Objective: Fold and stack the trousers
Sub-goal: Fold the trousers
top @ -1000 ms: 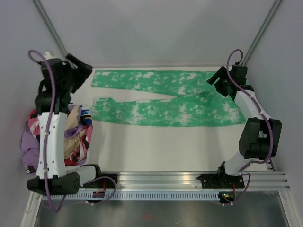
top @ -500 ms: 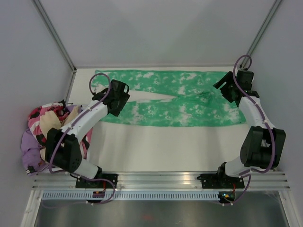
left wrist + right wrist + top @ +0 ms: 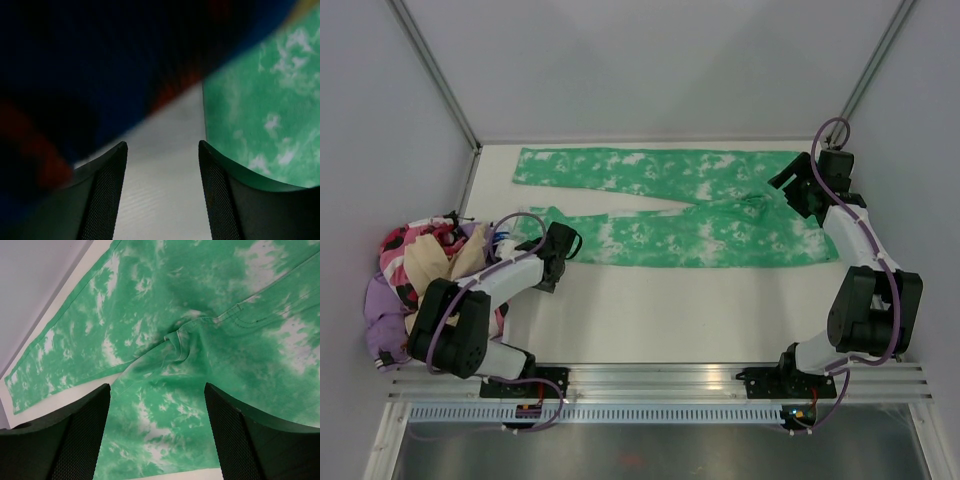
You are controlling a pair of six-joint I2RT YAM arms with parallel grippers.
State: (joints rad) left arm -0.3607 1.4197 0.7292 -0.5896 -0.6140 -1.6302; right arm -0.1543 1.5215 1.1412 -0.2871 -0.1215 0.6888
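Observation:
The trousers (image 3: pixel 670 205) lie flat on the white table, bright green with white mottling. The waist is at the right and both legs run left. My left gripper (image 3: pixel 552 262) sits low at the hem end of the near leg. In the left wrist view it (image 3: pixel 162 147) is open, with bare table between the fingers and green cloth (image 3: pixel 265 100) just right of the right finger. My right gripper (image 3: pixel 788 185) hovers open over the waist end. In the right wrist view it (image 3: pixel 156 387) looks down on the crotch seam (image 3: pixel 180 337), holding nothing.
A heap of pink, purple and beige clothes (image 3: pixel 420 270) lies at the table's left edge beside the left arm. A dark blue and red blur (image 3: pixel 90 75) fills the upper left of the left wrist view. An aluminium rail (image 3: pixel 720 380) runs along the near edge, and walls close in the other sides.
My left arm swung from the far left corner down to the near leg's hem, and its jaws narrowed somewhat. The right gripper shifted slightly toward the front right, then stayed.

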